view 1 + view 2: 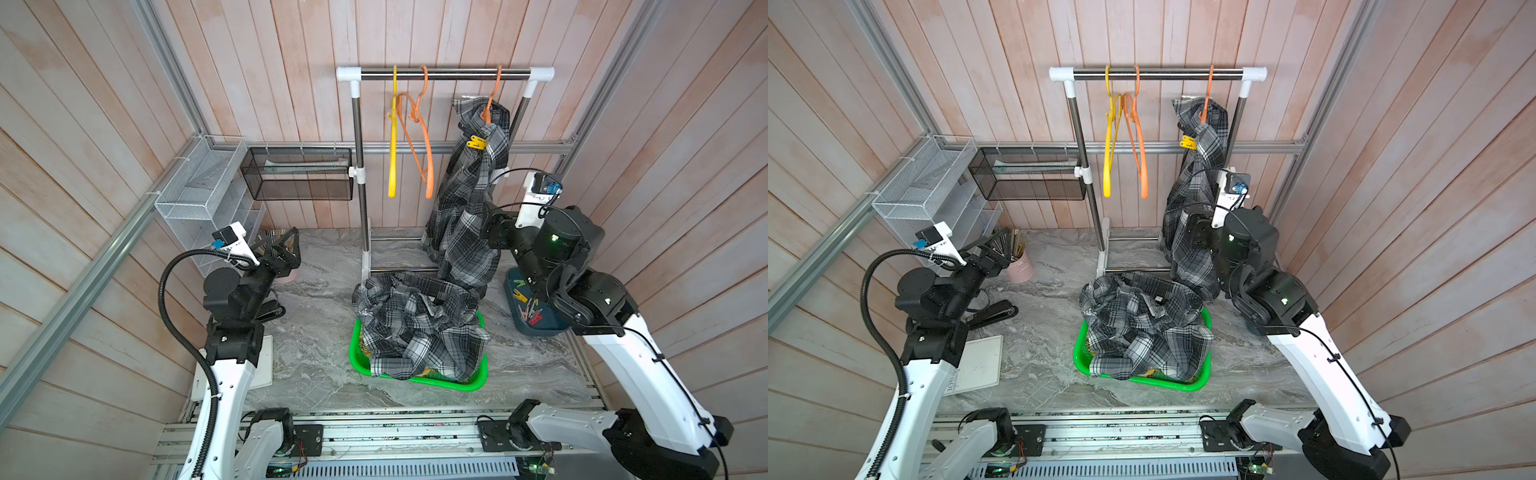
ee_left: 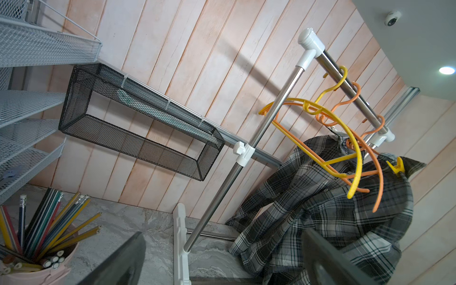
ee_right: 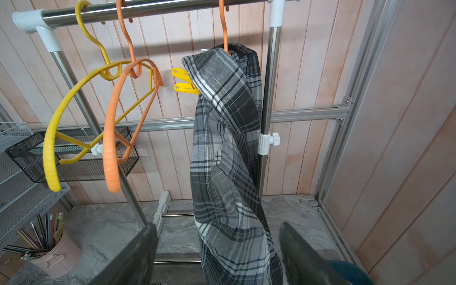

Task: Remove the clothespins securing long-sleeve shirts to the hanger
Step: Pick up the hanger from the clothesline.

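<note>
- One clothespin on the hanging shirt, is that all you see up there?
- One, yes: a yellow clothespin [image 1: 476, 142] bites the hanging grey plaid shirt [image 1: 465, 208] a little below the hook of the loaded orange hanger [image 1: 494, 89], at the right end of the rack rail [image 1: 444, 75]. In the right wrist view it sticks out from the cloth's edge toward the two bare hangers.
- Which ones are bare?
- A yellow hanger [image 1: 392, 166] and a bare orange hanger [image 1: 427, 162], side by side on the left half of the rail.
- And the other pins?
- Several loose clothespins [image 1: 525, 309], yellow, red and other colours, lie in a dark blue tray [image 1: 540, 331] on the marble table [image 1: 316, 332], partly under the right arm.
- Where is the second shirt?
- A heaped grey plaid shirt [image 1: 415, 328] fills the green basket [image 1: 473, 384] at the middle of the table and spills over its rim.
- The grippers?
- The right gripper [image 3: 217, 224] is close beside the hanging shirt, about midway down, with its jaws apart. The cloth shows in the gap from the wrist camera, but I cannot tell whether it touches a finger. The left gripper [image 2: 222, 232] is well away to the left, near the pink pencil cup [image 1: 1020, 268], jaws wide apart and gripping nothing
</note>
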Motion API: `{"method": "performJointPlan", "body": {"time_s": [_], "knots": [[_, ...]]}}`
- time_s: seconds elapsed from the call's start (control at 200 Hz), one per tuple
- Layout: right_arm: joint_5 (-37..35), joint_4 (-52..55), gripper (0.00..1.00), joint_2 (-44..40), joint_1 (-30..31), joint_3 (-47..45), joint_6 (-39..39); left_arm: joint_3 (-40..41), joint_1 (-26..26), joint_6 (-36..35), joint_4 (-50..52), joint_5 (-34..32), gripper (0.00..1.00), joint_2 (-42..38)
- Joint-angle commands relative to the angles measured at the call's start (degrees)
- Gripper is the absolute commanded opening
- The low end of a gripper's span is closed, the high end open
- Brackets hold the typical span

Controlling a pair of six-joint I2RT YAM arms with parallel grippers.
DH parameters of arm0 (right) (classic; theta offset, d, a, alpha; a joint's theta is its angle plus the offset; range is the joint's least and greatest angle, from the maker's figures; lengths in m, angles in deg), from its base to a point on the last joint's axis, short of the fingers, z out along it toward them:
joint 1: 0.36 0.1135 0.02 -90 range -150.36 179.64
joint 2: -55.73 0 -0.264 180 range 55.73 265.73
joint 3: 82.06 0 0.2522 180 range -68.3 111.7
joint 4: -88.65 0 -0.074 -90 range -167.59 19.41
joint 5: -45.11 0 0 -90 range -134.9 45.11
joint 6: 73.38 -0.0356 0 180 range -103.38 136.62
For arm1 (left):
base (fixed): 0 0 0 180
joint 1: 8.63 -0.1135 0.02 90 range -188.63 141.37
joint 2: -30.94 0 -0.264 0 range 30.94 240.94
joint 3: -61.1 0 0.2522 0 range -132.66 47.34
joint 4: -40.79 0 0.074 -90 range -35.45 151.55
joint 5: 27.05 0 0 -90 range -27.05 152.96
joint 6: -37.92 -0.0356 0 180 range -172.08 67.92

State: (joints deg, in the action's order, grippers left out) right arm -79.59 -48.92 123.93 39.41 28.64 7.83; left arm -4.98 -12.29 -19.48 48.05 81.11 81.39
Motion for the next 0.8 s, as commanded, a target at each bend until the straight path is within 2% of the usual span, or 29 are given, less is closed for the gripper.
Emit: {"method": "performJointPlan", "body": {"time_s": [0.0, 0.155, 0.315, 0.44, 0.55, 0.59, 0.69, 0.795], "knots": [[0.54, 0.97, 0.83, 2.33, -0.61, 2.26, -0.70, 1.29, -0.21, 0.35, -1.83, 0.85, 1.00, -0.05], [7.82, 0.65, 0.84, 7.47, -6.18, 7.24, -2.41, 2.39, -0.22, 0.88, -2.90, 0.88, 1.00, -0.21], [6.00, 0.71, 0.83, 12.89, -10.33, 11.56, -2.85, 2.49, -0.21, 0.80, -2.93, 0.79, 1.00, -0.49], [10.92, -0.41, 0.81, 15.76, -14.53, 13.49, -3.63, 2.56, -0.21, 0.80, -2.90, 0.79, 1.00, -0.46], [11.75, -0.81, 0.78, 18.64, -16.71, 15.94, -3.35, 2.73, -0.22, 0.80, -2.90, 0.72, 1.00, -0.30], [12.06, -0.46, 0.73, 19.74, -17.20, 17.39, -3.29, 2.77, -0.21, 0.88, -2.90, 0.69, 1.00, -0.23], [12.49, -0.37, 0.46, 21.74, -17.62, 19.85, -1.94, 2.97, -0.16, 1.11, -3.21, 0.70, 1.00, -0.10], [13.55, -0.20, 0.26, 23.01, -17.64, 21.56, -0.42, 3.11, -0.21, 1.09, -3.34, 0.66, 1.00, 0.24]]}}
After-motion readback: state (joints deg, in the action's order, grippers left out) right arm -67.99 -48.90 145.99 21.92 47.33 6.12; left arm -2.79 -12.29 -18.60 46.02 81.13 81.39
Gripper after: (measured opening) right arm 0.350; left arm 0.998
